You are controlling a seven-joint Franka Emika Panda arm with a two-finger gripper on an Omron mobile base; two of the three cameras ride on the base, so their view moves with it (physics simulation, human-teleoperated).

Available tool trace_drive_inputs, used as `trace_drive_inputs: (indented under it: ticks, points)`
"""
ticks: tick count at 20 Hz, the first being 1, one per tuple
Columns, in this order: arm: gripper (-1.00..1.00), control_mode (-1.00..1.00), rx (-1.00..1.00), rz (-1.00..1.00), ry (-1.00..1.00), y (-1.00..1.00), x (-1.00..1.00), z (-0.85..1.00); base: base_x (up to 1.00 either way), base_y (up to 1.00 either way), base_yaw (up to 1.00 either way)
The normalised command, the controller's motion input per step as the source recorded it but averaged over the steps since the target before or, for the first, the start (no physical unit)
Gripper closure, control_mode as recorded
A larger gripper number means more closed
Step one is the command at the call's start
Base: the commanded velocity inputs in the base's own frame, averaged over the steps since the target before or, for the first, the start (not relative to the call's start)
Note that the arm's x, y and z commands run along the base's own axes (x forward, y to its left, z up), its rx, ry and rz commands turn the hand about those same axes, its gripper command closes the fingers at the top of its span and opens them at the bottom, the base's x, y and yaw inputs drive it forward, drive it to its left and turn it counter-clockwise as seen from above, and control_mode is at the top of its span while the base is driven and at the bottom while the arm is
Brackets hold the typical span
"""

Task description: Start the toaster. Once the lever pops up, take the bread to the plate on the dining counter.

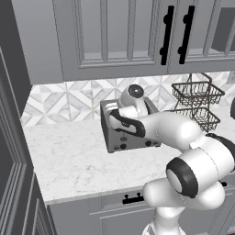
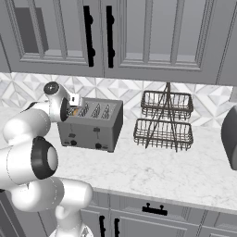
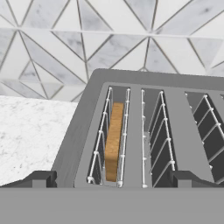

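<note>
A: Where's the bread [image 3: 113,142]?
B: Deep in the toaster's [image 2: 92,124] leftmost slot, only its top crust showing.
A: And the gripper [image 3: 111,180]?
B: Spread wide above it, empty; its fingertips [image 3: 41,178] at seven and five o'clock, partly cut off

Grey toaster [image 3: 131,87] (golden-brown bread [image 3: 113,140])

1. Arm [image 1: 193,156]: built of glossy white, rounded tubular segments, swollen at the joints.
2. Joints: marked by dark grey to black rings and bands set between the white shells; one broad black ring is seen on the large elbow housing.
3. Wrist: finished in white with a black curved band and a round dark-centred end cap.
4. Gripper [image 3: 112,180]: fitted with two small dark grey, blocky finger tips [image 3: 41,178], set wide apart.
</note>
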Motion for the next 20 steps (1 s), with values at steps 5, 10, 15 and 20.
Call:
trace_drive_inputs:
  ticks: [5, 10, 15, 20]
  points:
    - [-1.00, -1.00, 0.00, 0.00, 0.00, 0.00, 0.00, 0.00, 0.00, 0.00, 0.00]
    - [-1.00, -1.00, 0.00, 0.00, 0.00, 0.00, 0.00, 0.00, 0.00, 0.00, 0.00]
    - [-1.00, -1.00, 0.00, 0.00, 0.00, 0.00, 0.00, 0.00, 0.00, 0.00, 0.00]
    - [-1.00, -1.00, 0.00, 0.00, 0.00, 0.00, 0.00, 0.00, 0.00, 0.00, 0.00]
